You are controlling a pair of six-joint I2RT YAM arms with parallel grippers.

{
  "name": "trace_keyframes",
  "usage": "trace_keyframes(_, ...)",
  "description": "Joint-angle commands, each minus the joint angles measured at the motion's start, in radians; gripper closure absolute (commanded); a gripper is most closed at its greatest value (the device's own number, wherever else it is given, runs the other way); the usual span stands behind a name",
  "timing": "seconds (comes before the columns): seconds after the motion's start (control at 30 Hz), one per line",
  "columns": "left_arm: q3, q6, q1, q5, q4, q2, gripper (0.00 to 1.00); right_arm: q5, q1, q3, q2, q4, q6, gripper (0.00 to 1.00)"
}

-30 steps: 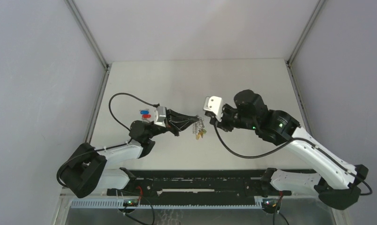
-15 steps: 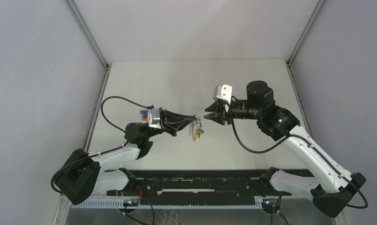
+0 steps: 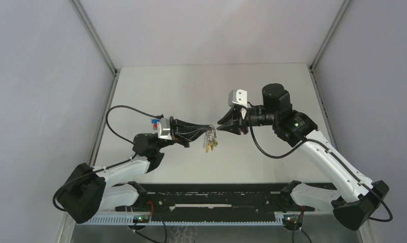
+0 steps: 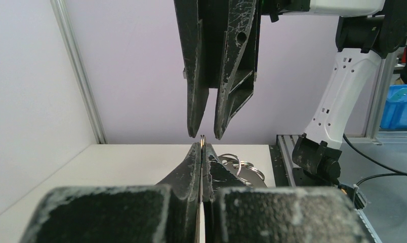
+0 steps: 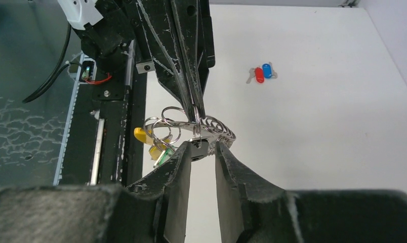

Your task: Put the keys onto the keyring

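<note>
My left end effector (image 3: 210, 128) is clenched on the keyring (image 5: 219, 127) above the middle of the desk (image 3: 191, 86). My right end effector (image 5: 203, 148), parted, brackets the black key (image 5: 195, 151). I should close squarely on its head before threading.

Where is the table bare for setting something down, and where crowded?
Bare: the far table strip behind the left claw and right claw, and the near strip before the black rail. Crowded: the centre, where the claws meet at the keyring; blue and red keys lie further left.
</note>
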Motion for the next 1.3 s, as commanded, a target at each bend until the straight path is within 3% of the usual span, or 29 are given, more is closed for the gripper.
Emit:
trace_keyframes(0.0, 0.076, 0.026, -0.003, -0.001, 0.068, -0.031, 1.0, -0.063, -0.006, 0.001, 0.005, 0.044, 0.02, 0.77)
trace_keyframes(0.5, 0.086, 0.021, -0.005, 0.018, 0.07, -0.042, 1.0, -0.087, -0.013, 0.002, 0.039, 0.055, 0.025, 0.85)
trace_keyframes(0.77, 0.092, 0.023, -0.006, 0.018, 0.071, -0.047, 1.0, -0.116, -0.02, 0.002, 0.049, 0.048, 0.023, 1.0)
trace_keyframes(0.97, 0.096, 0.024, -0.009, 0.023, 0.072, -0.043, 1.0, -0.157, -0.022, 0.002, 0.053, 0.037, 0.007, 1.0)
trace_keyframes(1.27, 0.091, 0.025, -0.012, 0.017, 0.071, -0.031, 1.0, -0.161, -0.025, 0.001, 0.026, 0.03, -0.006, 0.88)
